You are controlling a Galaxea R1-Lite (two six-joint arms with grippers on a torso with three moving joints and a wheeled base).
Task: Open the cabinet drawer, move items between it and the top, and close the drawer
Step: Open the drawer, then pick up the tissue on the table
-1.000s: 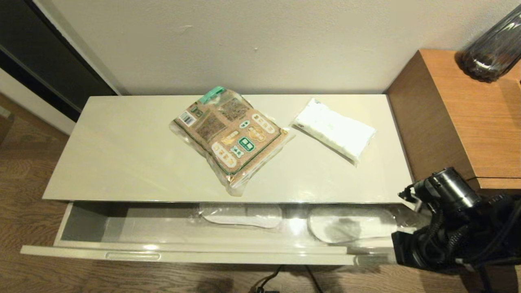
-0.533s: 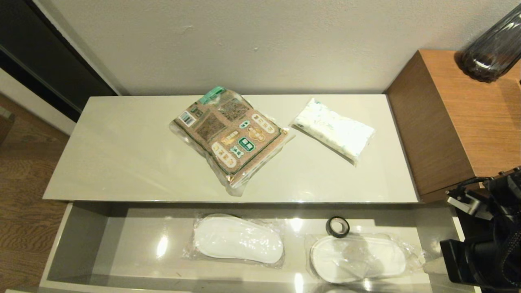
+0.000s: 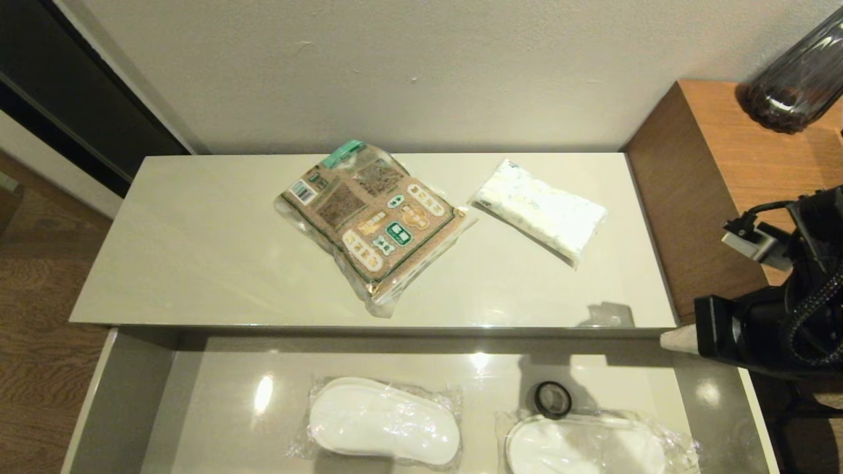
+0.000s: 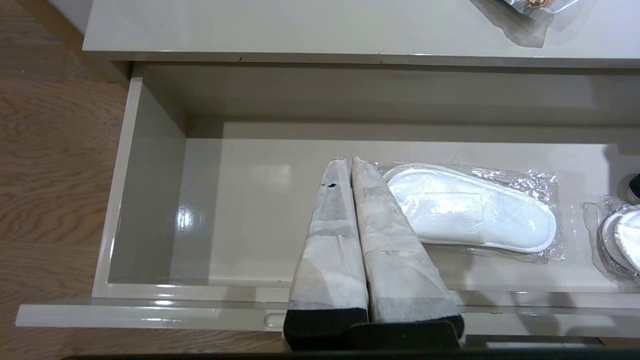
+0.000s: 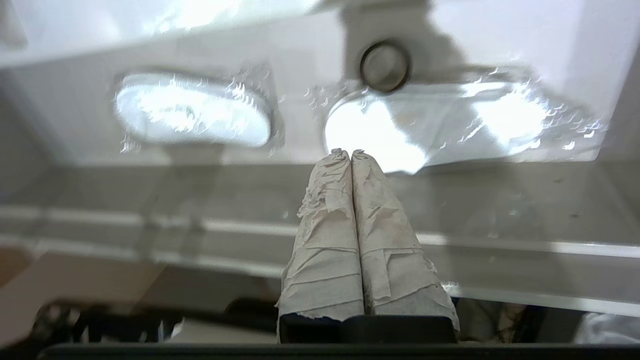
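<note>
Fingers of the right gripper [image 5: 351, 152] are pressed together on nothing, held above the open drawer [image 3: 125, 395] at its right end; the left gripper [image 4: 348, 161] is likewise closed and empty, poised over the drawer's left half; on the top [image 3: 197, 243] the packet [image 3: 372, 220] is laid near the middle, with the white pack [image 3: 541, 210] just to its right, apart from it; two bagged slippers [image 3: 385, 421] and a tape ring [image 3: 552, 398] are seen in the drawer.
</note>
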